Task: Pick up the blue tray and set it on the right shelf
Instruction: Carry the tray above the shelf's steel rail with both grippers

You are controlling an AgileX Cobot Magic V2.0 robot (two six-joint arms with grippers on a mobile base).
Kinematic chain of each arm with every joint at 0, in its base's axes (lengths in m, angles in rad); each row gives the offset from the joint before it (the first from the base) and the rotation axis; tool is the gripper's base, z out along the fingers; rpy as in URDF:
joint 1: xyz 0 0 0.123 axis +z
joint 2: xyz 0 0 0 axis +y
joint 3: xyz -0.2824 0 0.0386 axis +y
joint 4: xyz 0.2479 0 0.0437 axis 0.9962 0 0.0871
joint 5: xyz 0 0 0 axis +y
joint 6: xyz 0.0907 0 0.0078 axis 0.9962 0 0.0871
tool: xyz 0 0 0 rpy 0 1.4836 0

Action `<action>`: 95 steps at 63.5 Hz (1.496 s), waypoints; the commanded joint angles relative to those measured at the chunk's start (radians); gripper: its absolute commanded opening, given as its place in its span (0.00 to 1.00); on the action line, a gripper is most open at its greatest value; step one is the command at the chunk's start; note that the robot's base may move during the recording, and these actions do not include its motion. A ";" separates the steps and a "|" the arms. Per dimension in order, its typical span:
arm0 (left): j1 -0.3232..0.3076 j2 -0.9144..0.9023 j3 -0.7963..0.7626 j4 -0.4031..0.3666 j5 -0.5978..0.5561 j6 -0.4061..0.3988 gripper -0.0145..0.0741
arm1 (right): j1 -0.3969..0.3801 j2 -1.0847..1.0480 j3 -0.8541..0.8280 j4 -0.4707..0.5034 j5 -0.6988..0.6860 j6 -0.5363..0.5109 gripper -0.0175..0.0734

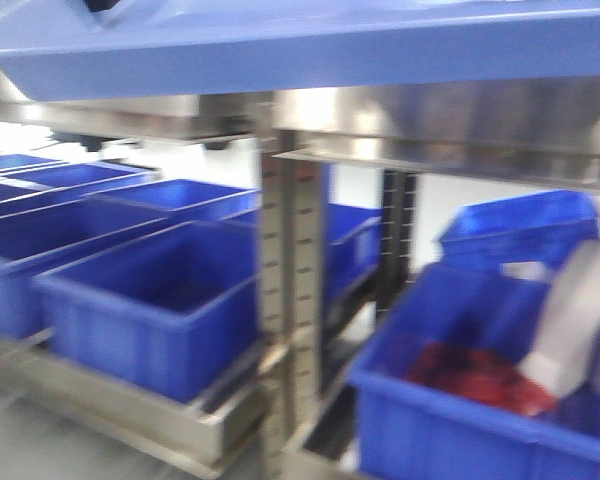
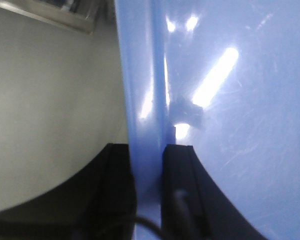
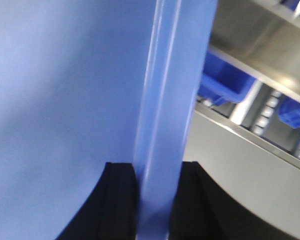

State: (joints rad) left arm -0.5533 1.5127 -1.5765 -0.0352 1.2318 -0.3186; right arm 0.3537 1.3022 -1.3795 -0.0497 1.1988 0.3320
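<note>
The blue tray (image 1: pixel 300 45) spans the top of the front view, above the broad front rail of the right shelf (image 1: pixel 450 125). Contact with the rail cannot be determined. The left gripper (image 2: pixel 149 150) has its jaws clamped on the tray rim, one black jaw on each face of the rim. The right gripper (image 3: pixel 157 167) has its jaws clamped on the opposite rim in the same manner. Below the rail, deep dark-blue left bins (image 1: pixel 150 300) stand in rows, with bare interiors visible. The near right bin (image 1: pixel 450 430) holds a red item (image 1: pixel 470 380) and a pale grey item (image 1: pixel 580 310), both blurred. A far bin (image 1: pixel 520 230) stands behind it.
</note>
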 commanded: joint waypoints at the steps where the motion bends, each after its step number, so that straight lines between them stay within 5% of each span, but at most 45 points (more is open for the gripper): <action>1: -0.011 -0.038 -0.023 -0.016 0.107 0.031 0.11 | -0.003 -0.027 -0.030 -0.019 -0.065 -0.019 0.25; 95: -0.011 -0.038 -0.023 -0.020 0.107 0.031 0.11 | -0.003 -0.027 -0.030 -0.019 -0.065 -0.019 0.25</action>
State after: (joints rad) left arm -0.5533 1.5127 -1.5765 -0.0391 1.2318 -0.3186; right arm 0.3519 1.3022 -1.3795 -0.0519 1.1988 0.3320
